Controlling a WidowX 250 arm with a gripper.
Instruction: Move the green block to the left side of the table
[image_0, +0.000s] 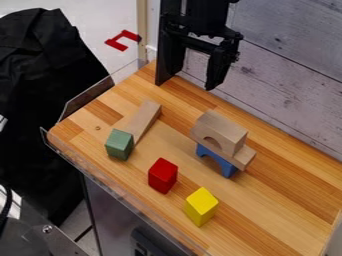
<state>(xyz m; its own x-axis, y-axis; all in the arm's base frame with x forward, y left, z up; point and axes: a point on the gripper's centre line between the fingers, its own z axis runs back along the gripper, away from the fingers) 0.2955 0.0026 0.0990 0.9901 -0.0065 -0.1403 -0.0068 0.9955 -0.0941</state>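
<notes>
The green block (119, 145) stands at the left part of the wooden table, close to the lower end of a long plain wood block (143, 120). At the top of the view, the black gripper (187, 84) hangs over the table's back edge, above and to the right of the green block and well apart from it. Its two fingers are spread wide, with nothing between them, so it is open.
A red block (162, 175) and a yellow block (201, 206) stand near the front edge. Right of centre, a plain wooden arch (219, 132) and a plank rest on a blue arch (217, 161). Clear low walls (90, 95) edge the table; a wood-panel wall (287, 75) rises behind.
</notes>
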